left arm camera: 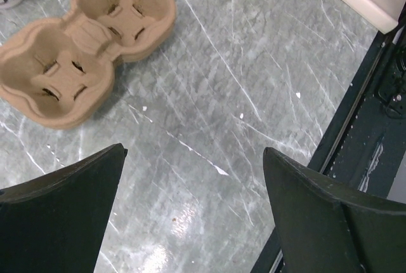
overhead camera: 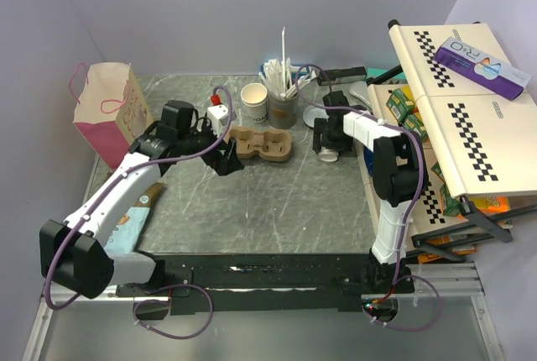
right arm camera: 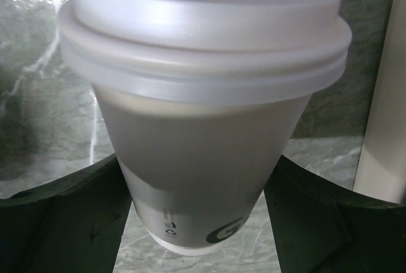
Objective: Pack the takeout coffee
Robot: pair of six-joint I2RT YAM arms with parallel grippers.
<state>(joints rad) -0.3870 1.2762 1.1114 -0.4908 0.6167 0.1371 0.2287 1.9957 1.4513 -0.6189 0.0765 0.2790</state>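
Observation:
A white paper takeout coffee cup [right arm camera: 203, 159] with a white plastic lid [right arm camera: 203, 51] stands on the marble table at the right. Both fingers of my right gripper [right arm camera: 198, 159] are at its lower sides, and it is still closing on the cup. From above only a bit of that cup [overhead camera: 330, 157] shows under the right gripper [overhead camera: 329, 147]. A second off-white cup [overhead camera: 254, 102], without a lid, stands at the back. My left gripper [left arm camera: 193, 151] hangs open over bare table, just short of the brown two-cup tray [left arm camera: 82, 51], with nothing between its fingers.
A grey cup of straws and stirrers [overhead camera: 281, 105] stands behind the tray [overhead camera: 263, 144]. A pink paper bag [overhead camera: 105, 113] sits at the far left, with a white adapter [overhead camera: 218, 116] beside the left gripper [overhead camera: 228, 159]. A checkered shelf rack [overhead camera: 470, 126] borders the right edge.

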